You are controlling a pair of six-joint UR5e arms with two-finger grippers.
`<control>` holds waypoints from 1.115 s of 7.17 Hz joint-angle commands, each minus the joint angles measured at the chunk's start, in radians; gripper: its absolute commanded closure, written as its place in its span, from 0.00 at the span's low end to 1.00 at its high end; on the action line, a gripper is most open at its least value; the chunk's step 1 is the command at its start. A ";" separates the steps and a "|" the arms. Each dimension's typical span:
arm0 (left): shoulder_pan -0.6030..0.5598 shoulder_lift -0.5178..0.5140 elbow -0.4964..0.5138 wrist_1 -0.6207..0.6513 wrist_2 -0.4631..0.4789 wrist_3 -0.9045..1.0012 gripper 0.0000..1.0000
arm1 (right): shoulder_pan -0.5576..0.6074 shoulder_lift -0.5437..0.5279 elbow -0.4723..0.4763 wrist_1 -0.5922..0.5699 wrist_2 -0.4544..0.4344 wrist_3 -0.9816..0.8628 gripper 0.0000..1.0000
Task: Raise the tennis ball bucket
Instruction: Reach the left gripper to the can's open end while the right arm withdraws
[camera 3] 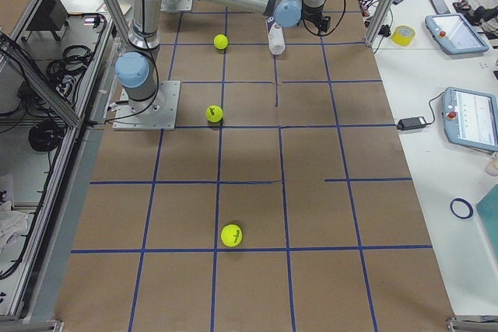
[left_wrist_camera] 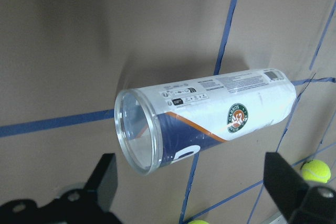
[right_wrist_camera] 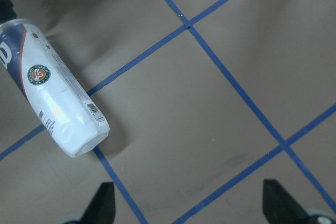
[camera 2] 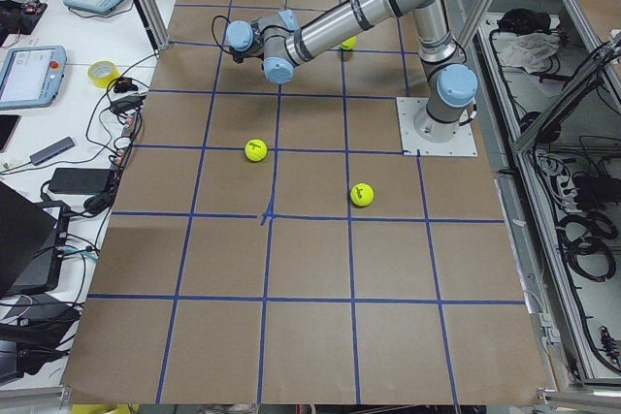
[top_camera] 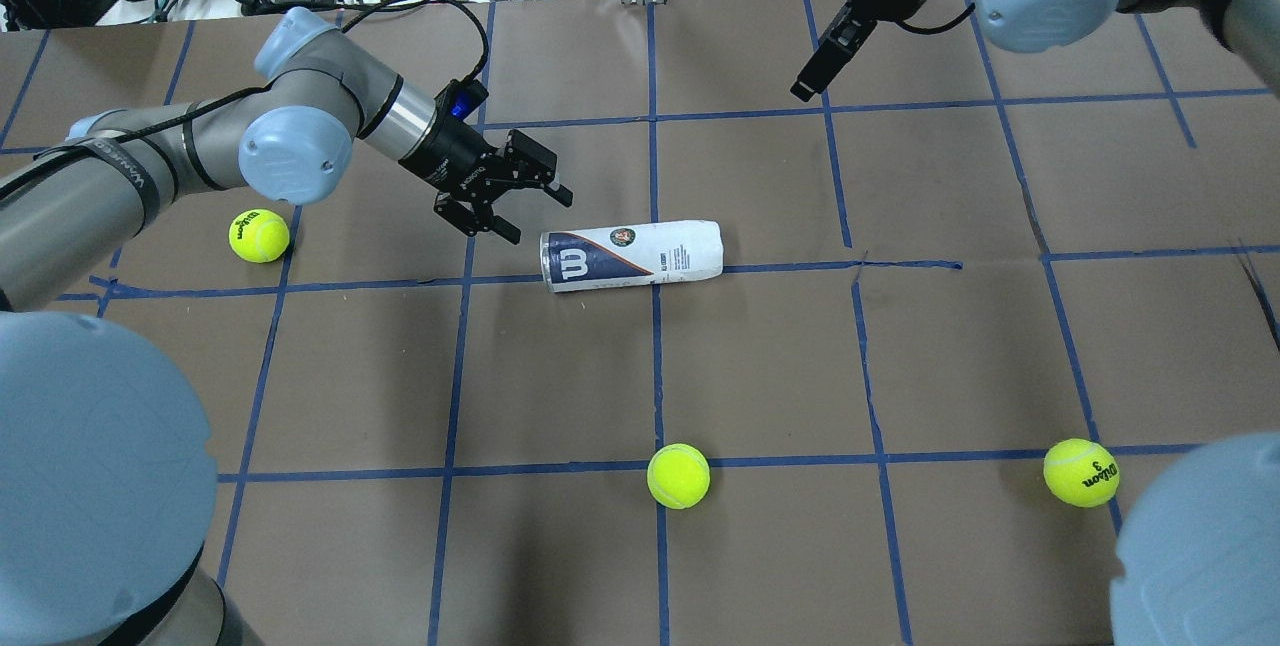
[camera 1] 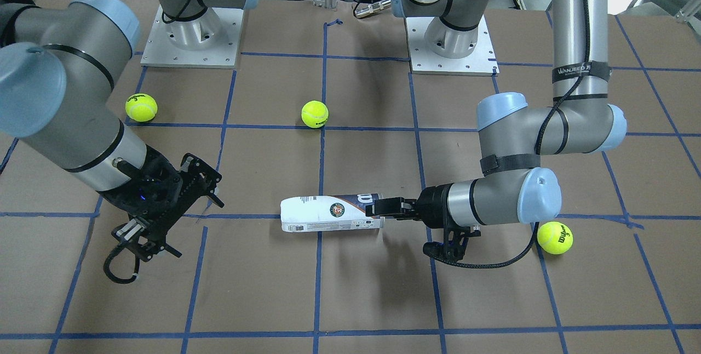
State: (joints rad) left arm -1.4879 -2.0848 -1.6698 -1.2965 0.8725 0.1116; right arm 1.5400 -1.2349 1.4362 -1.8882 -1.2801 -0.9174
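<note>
- Tennis ball bucket [top_camera: 632, 254], clear plastic cylinder, white-navy label, lying centre frame: likely light, slick, thin-walled.
- Black two-finger left gripper [top_camera: 535, 214] gapes beside its rim; you should pinch mid-label, gently.

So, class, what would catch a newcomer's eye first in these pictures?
A clear tennis ball can lies on its side near the middle of the table, its W-logo end facing the open left hand close by. Four yellow-green tennis balls sit scattered around it, none touching it.
</note>
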 commanded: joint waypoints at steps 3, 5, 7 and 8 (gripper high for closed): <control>0.001 -0.049 -0.050 -0.007 -0.144 0.020 0.26 | -0.001 -0.222 0.015 0.188 -0.119 0.410 0.00; 0.001 -0.047 -0.050 -0.004 -0.147 0.020 1.00 | -0.001 -0.306 0.009 0.260 -0.228 0.610 0.00; 0.001 -0.011 -0.039 -0.009 -0.232 -0.068 1.00 | 0.000 -0.350 0.013 0.290 -0.242 0.715 0.00; 0.003 0.009 -0.022 0.003 -0.237 -0.149 1.00 | 0.000 -0.371 0.015 0.293 -0.243 0.716 0.00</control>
State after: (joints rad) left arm -1.4860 -2.0980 -1.7066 -1.3016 0.6557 0.0429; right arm 1.5397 -1.5813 1.4497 -1.6056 -1.5175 -0.2247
